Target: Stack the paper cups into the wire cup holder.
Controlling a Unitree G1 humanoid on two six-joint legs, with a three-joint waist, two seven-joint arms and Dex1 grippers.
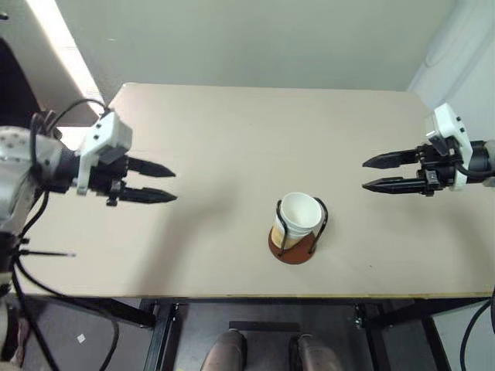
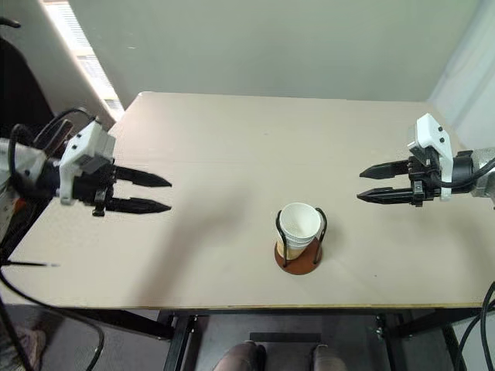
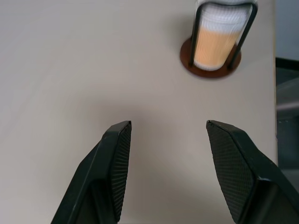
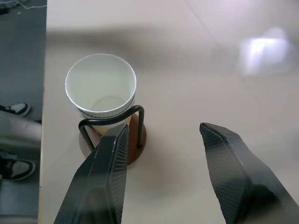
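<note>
Head views: paper cups (image 1: 298, 216) sit nested in the wire cup holder (image 1: 294, 246) near the table (image 1: 232, 139) front edge. Left gripper (image 1: 158, 183) and right gripper (image 1: 377, 174) hang wide, empty, well apart from it. Stacking looks complete; best to keep both clear of the loops.

Left wrist view: stack fills holder upright.

Right wrist view: top cup empty.

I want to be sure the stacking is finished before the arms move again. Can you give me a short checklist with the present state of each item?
1. Pale yellow-orange tapered paper cups nested in the black wire cup holder with the reddish-brown round base: ok.
2. Holder upright on the beige table: ok.
3. All three cups in the stack: cannot tell; stacked rims show, the count is unclear.
4. Left gripper open and holding nothing: ok.
5. Right gripper open and holding nothing: ok.
6. Both grippers apart from the holder: ok.
</note>
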